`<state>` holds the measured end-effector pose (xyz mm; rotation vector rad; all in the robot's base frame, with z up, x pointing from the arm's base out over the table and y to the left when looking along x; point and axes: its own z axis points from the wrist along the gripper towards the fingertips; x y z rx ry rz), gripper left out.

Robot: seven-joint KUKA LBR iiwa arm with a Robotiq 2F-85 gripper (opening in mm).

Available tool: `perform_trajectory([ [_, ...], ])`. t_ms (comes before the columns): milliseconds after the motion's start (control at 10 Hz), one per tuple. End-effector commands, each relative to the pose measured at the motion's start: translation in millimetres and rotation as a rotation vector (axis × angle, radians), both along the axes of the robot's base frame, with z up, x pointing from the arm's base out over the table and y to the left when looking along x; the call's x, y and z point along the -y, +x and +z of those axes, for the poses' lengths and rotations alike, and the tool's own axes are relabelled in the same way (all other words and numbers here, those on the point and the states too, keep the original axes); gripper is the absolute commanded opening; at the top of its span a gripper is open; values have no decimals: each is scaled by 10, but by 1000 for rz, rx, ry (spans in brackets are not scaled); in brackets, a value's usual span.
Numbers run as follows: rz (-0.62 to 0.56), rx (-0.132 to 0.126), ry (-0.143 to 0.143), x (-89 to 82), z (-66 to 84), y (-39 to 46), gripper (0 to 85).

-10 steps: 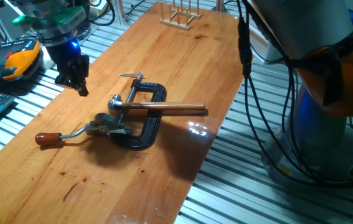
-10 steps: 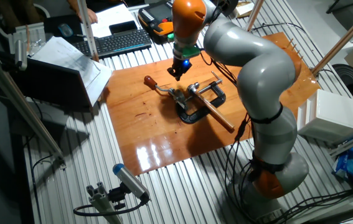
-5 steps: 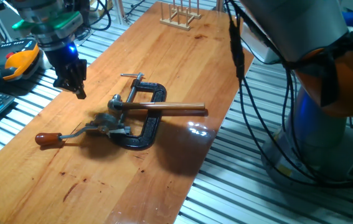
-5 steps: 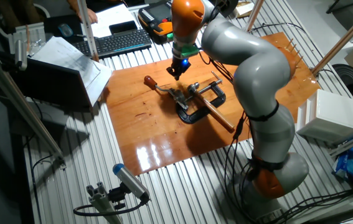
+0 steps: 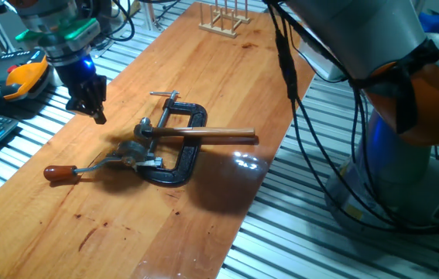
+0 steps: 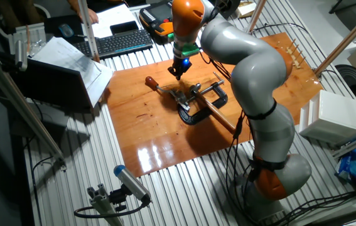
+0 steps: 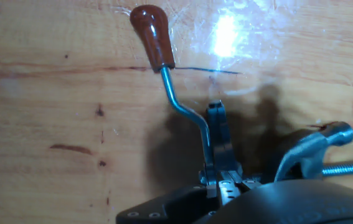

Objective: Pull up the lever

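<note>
The thin bent silver lever [image 5: 87, 168] with its reddish-brown wooden knob [image 7: 152, 35] lies low on the polished wooden surface [image 5: 204, 70], knob pointing left, pivoting on a silver mechanism [image 5: 135, 153]. Just right of it sit a black C-clamp [image 5: 180, 151] and a hammer with a long brown handle [image 5: 207, 135] lying across it. The black gripper [image 5: 95, 108] hovers above the surface, far-left of the mechanism, holding nothing; it is shut.

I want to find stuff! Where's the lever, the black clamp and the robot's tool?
lever [image 7: 152, 34], hand view, on its reddish-brown knob.
black clamp [image 5: 186, 161], one fixed view, on its curved frame.
tool [image 5: 97, 114], one fixed view, at the fingertips.
</note>
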<state>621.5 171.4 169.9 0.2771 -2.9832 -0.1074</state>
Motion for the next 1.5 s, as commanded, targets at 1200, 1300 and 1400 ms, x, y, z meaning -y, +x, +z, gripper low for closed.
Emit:
perform_trajectory([
  [1200, 69, 114, -47, -351, 19, 276, 0],
  [1300, 63, 109, -54, -435, -33, 384, 170],
  [1400, 64, 107, -57, -497, -127, 479, 170],
])
